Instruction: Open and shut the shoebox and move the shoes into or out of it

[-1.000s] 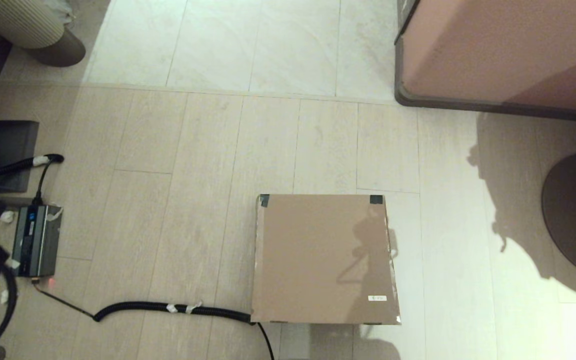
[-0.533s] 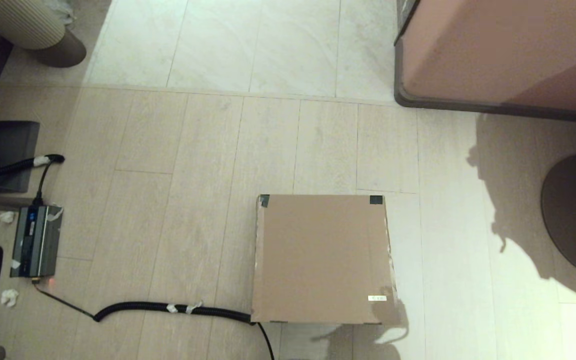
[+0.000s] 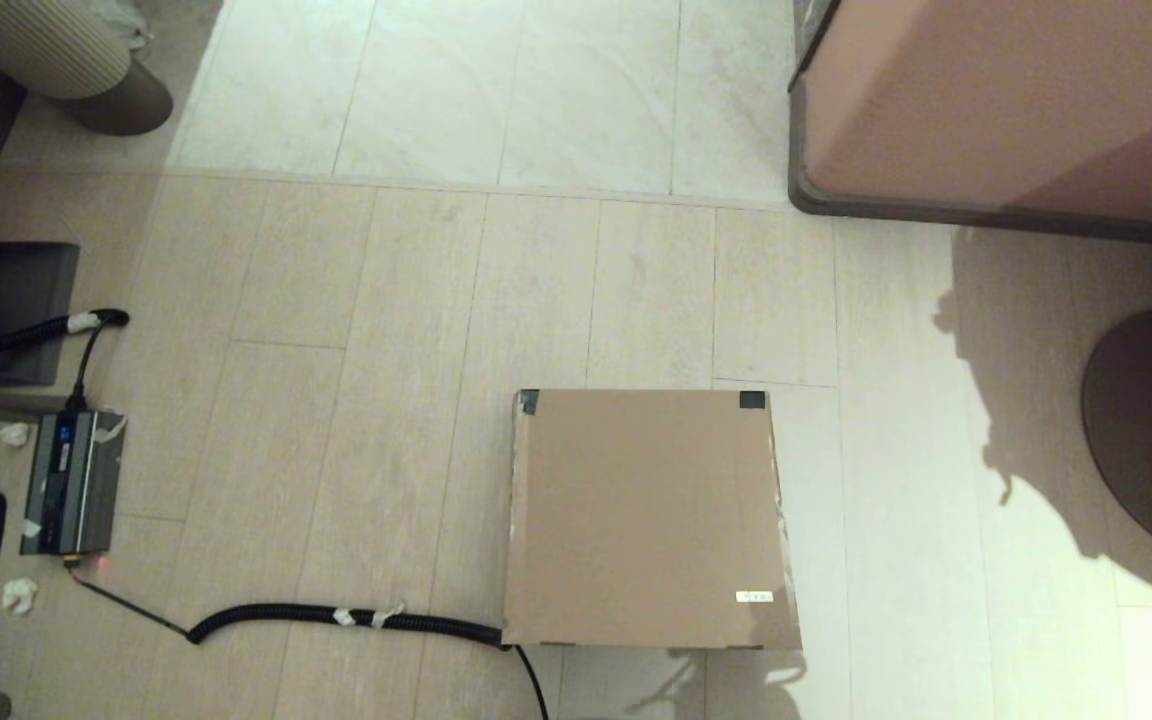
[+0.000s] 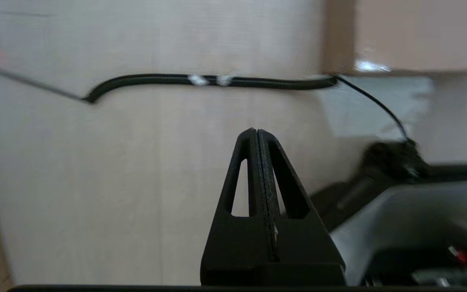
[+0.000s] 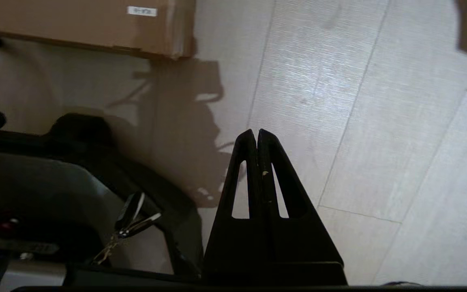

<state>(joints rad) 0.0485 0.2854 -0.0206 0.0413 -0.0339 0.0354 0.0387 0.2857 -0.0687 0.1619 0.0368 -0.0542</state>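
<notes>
The brown cardboard shoebox [image 3: 648, 518] sits on the floor in the head view with its flap lid down, black tape on its two far corners and a small white sticker near its front right corner. The shoes are hidden or out of view. Neither arm shows in the head view. My left gripper [image 4: 256, 132] is shut and empty, held above bare floor near the robot base, with the shoebox's corner [image 4: 399, 36] beyond it. My right gripper [image 5: 256, 132] is also shut and empty over the floor, with the shoebox's front edge [image 5: 87, 20] farther off.
A black corrugated cable [image 3: 346, 617] runs along the floor to the box's front left corner. A grey power unit [image 3: 71, 482] lies at the left. A large pinkish-brown cabinet [image 3: 1006, 100] stands at the back right, a round dark base [image 3: 1151, 430] at the right edge.
The dark arm at the left edge of the head view has gone out of sight. The arm's shadow has slid off the lid toward the box's front edge. The box has not moved.
</notes>
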